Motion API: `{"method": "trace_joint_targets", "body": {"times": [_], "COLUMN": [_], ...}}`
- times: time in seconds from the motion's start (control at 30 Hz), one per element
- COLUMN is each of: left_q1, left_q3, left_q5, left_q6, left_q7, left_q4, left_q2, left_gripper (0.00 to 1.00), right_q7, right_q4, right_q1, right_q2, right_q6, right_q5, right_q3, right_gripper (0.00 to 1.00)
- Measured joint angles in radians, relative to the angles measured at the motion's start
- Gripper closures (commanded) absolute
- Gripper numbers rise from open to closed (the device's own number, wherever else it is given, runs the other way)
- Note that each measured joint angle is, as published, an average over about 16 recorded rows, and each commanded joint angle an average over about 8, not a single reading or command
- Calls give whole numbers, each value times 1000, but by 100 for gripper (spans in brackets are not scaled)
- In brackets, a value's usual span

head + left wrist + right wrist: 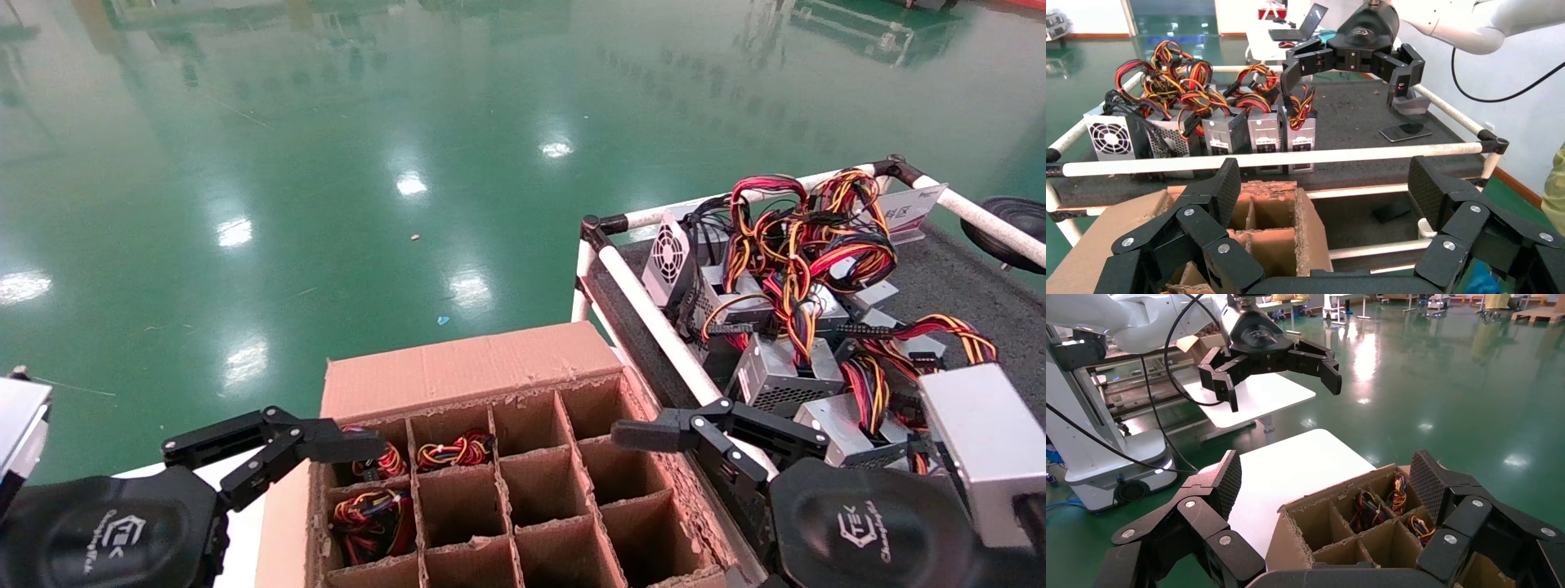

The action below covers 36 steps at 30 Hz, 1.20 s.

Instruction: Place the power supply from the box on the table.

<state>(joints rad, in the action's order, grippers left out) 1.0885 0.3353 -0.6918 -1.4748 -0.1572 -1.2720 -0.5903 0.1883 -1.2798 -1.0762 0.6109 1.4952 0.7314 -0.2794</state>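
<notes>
Left black gripper (pixel 274 445) hovers jaws wide, empty, over left edge of brown divided cardboard box (pixel 507 482); wired silver-grey power supplies (pixel 372 510) sit in its left cells. Right black gripper (pixel 678 429) jaws wide, empty, at box's right edge beside dark grey felt table (pixel 964 286).

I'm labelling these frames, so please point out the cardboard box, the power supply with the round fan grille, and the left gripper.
Cardboard box (pixel 466 367), head view: its folded-back flap.
Power supply (pixel 668 255), head view: its round fan grille.
Left gripper (pixel 327 445), head view: between its open fingertips.

Box (pixel 507 457) cells' near row cut off
</notes>
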Motion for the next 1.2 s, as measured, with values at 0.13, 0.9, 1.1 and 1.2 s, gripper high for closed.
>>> {"method": "trace_joint_targets", "body": {"times": [0.13, 0.9, 1.1, 1.2], "left_q1": [0, 0, 0, 0], "left_q3": [0, 0, 0, 0], "left_q5": [0, 0, 0, 0], "left_q6": [0, 0, 0, 0], "left_q7": [0, 0, 0, 0], "left_q4": [0, 0, 0, 0], "left_q2": [0, 0, 0, 0], "left_gripper": [99, 100, 100, 100], "right_q7": [0, 0, 0, 0], "right_q4": [0, 0, 0, 0], "right_q1": [0, 0, 0, 0], "right_q2": [0, 0, 0, 0], "right_q6": [0, 0, 0, 0], "right_q5": [0, 0, 0, 0], "right_q3": [0, 0, 0, 0], "right_gripper": [0, 0, 0, 0]}}
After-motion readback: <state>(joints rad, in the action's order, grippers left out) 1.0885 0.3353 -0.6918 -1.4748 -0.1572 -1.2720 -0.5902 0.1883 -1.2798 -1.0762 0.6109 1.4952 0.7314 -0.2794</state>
